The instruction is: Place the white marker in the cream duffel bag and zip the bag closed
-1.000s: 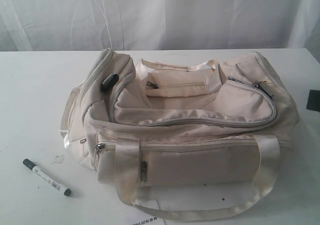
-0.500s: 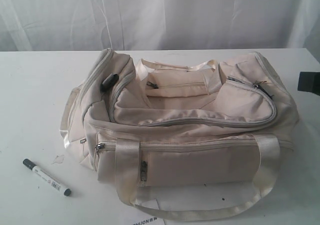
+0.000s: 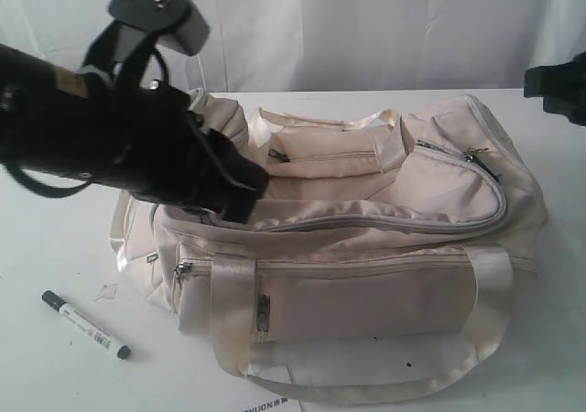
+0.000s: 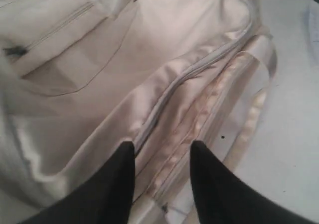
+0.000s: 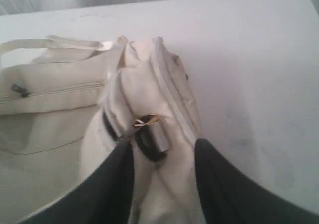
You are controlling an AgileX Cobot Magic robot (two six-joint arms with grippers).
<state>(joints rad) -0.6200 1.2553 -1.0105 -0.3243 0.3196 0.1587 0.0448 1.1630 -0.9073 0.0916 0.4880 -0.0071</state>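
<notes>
In the exterior view, the white marker [image 3: 85, 324], a slim white-barrelled pen with a black cap and black end, lies flat on the white table [image 3: 46, 256]. It is in front of the left end of the cream duffel bag [image 3: 366, 293], a large soft fabric holdall, and clear of it. Its long axis runs on a slant, the capped end farther from the bag and the other end nearer the front edge of the table. The left gripper [image 3: 240, 192] hangs over the bag's left end, so the pen lies forward and outward from it, well apart. The right arm [image 3: 557, 87] shows only as a dark block at the far right edge, across the whole bag from the pen. By my reading the left arm is clearly the nearer one for the pick-up.

In the left wrist view, the left gripper [image 4: 160, 152] has its two black fingers spread, with nothing between them. Below lies the bag's top panel with its curved grey zip [image 4: 199, 69] and a satiny strap handle [image 4: 249, 114]. The zip is open, and the bag's mouth gapes wide. The pen is out of this picture.

In the right wrist view, the right gripper [image 5: 163, 149] also stands parted and holds nothing. Its fingers frame the bag's end, where a dark buckle with a brass ring [image 5: 149, 134] sits. No pen shows here either.
</notes>
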